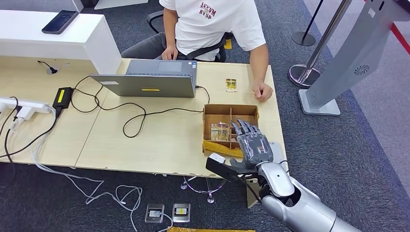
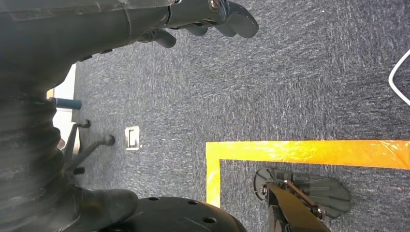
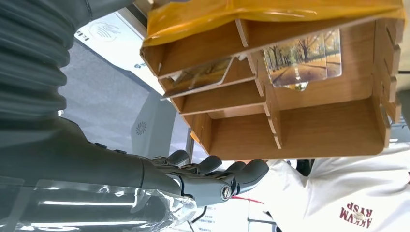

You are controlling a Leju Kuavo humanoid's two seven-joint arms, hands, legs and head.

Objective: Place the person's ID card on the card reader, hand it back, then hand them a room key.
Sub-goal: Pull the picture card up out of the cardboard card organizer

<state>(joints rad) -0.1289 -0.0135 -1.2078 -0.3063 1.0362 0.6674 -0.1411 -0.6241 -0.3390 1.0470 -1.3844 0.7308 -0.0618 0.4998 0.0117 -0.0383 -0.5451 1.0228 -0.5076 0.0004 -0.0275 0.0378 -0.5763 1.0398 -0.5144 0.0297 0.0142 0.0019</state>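
A wooden compartment box [image 1: 230,112] with a yellow-taped front edge stands near the table's front right. Room key cards with an autumn-tree picture lie in it [image 1: 220,131]; the right wrist view shows a few overlapping flat cards [image 3: 303,60] and another leaning [image 3: 198,77]. My right hand [image 1: 252,142] hovers over the box's near right compartments, fingers stretched and holding nothing [image 3: 212,176]. A small yellowish card [image 1: 231,85] lies on the table by the person's fist [image 1: 262,91]. My left hand [image 2: 203,14] hangs over the carpet, with nothing in it.
A person in a white T-shirt [image 1: 212,24] sits across the table [image 1: 159,140]. A grey laptop [image 1: 150,79], black cables [image 1: 130,116] and a power strip [image 1: 21,107] occupy the left half. A grey kiosk stand [image 1: 348,58] and barrier post [image 1: 309,63] stand to the right.
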